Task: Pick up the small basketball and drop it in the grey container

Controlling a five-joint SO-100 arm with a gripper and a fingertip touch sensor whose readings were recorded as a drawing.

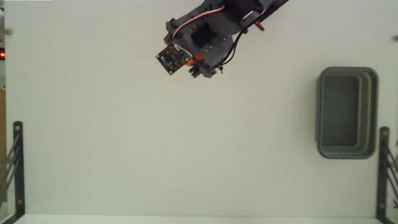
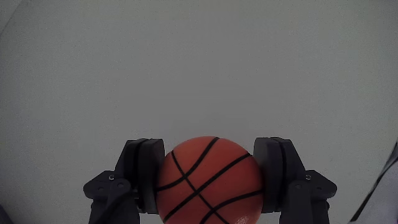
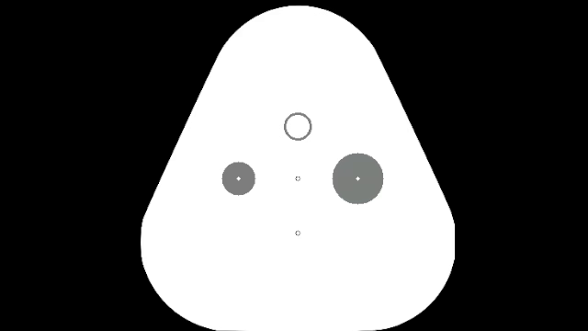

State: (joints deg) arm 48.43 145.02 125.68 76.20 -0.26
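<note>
Orange and seamed in black, the ball (image 2: 208, 180) fills the bottom of the wrist view, clamped between my two fingers (image 2: 144, 174), one pressed to each side of it. So my gripper (image 2: 208, 186) is closed on the ball, and nothing but pale surface (image 2: 199, 62) shows beyond it. How high I hold it I cannot tell from this view.

From the fixed view my arm sits at the top, a little left of centre, with the gripper (image 1: 189, 62) pointing down and to the left (the ball itself is hidden under my wrist there, only a speck of orange showing). The bin (image 1: 347, 112) stands well apart at the right edge of that view and somewhat lower in the picture. Its long axis runs top to bottom in the picture, and it looks empty.

The move, I judge, turns on that one offset: the bin lies far to the right of the gripper and a bit lower in the picture, so I must swing across before letting go.
</note>
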